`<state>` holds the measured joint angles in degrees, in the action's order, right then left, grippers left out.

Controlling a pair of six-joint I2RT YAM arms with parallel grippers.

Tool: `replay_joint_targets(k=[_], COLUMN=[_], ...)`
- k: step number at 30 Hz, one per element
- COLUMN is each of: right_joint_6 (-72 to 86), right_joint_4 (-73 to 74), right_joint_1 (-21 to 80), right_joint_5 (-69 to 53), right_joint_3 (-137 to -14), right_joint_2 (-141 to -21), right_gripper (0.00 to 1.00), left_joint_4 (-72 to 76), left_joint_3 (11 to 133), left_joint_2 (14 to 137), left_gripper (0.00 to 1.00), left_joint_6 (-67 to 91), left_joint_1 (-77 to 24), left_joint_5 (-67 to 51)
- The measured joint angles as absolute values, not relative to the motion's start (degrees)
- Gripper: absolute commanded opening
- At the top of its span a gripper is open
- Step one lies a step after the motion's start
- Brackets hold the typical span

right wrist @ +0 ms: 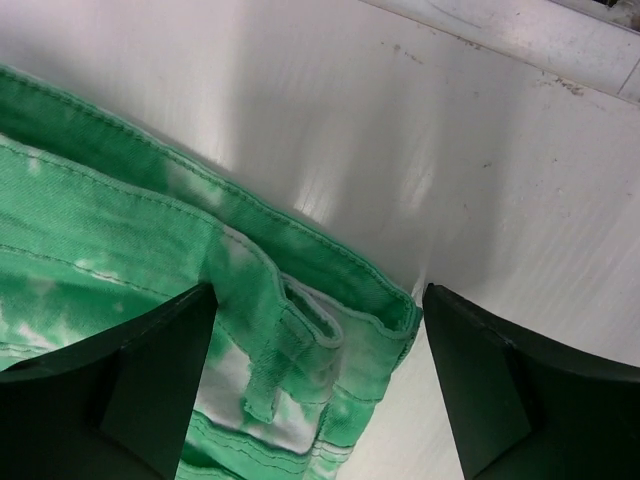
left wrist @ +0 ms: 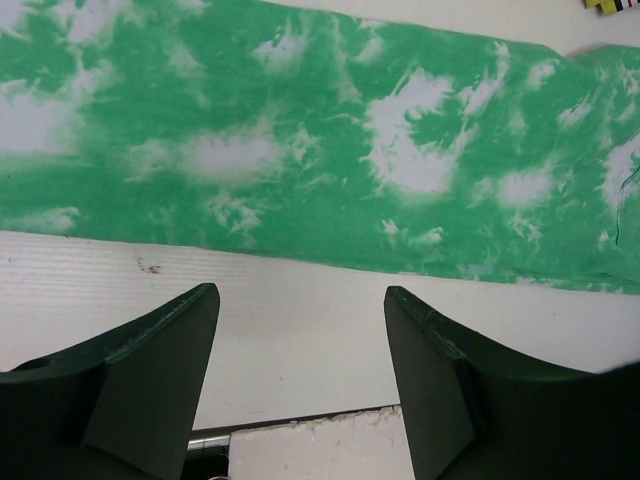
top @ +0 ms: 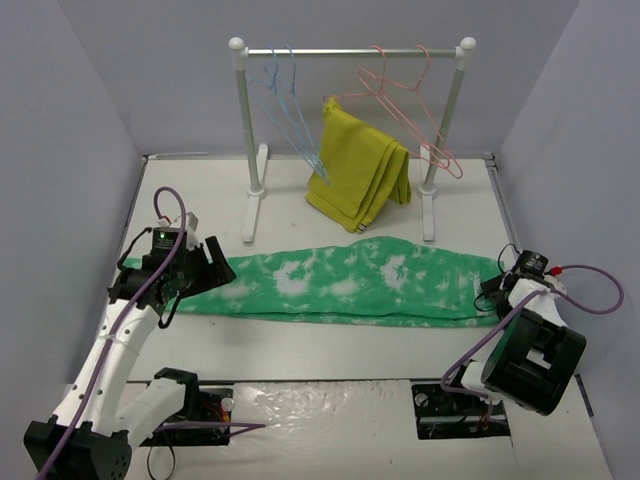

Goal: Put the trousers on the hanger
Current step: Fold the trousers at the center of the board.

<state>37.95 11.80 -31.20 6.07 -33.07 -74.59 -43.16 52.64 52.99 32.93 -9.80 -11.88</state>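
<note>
1. The trousers (top: 340, 285) lie flat and long across the table (top: 330, 345), in front of the rack (top: 350, 51), so each arm can reach one end.
2. The hanger (top: 288, 110) hangs on the rack, well apart from the trousers, and nothing is on it yet.
3. The left gripper (left wrist: 300, 330) has wide jaws and holds nothing. It is over bare table, just beside the trousers' edge.
4. The right gripper (right wrist: 318, 292) has wide jaws around the waistband corner, not clamped. I judge it is preparing to grasp there.

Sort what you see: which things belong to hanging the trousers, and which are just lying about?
Belongs: green mottled trousers; light-blue wire hangers; white clothes rail.
Lying about: mustard-yellow folded garment; pink wire hangers.
</note>
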Motion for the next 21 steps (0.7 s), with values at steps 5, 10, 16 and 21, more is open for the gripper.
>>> replay_joint_targets(k=[5, 10, 16, 21], right_joint_6=[37.62, 37.47, 37.14, 34.99], right_joint_4=[9.39, 9.74, 17.51, 19.68], right_joint_1=[-31.14, -30.68, -26.55, -26.16], right_joint_5=[3.54, 2.65, 8.11, 15.0], right_joint_3=[-32.32, -32.37, -39.97, -52.09], right_joint_2=[-74.16, -72.47, -66.47, -62.53], right_gripper=[0.13, 0.0, 0.0, 0.0], left_joint_4=[-43.06, -43.09, -43.15, -43.46], left_joint_3=[52.53, 52.03, 52.3, 53.64], left_joint_2=[53.62, 54.22, 55.91, 57.09], left_gripper=[0.64, 0.64, 0.64, 0.64], left_joint_6=[32.95, 32.95, 32.92, 32.53], left_joint_1=[-9.8, -9.8, -9.8, -9.8], left_joint_5=[-11.88, -11.83, -11.77, -11.65])
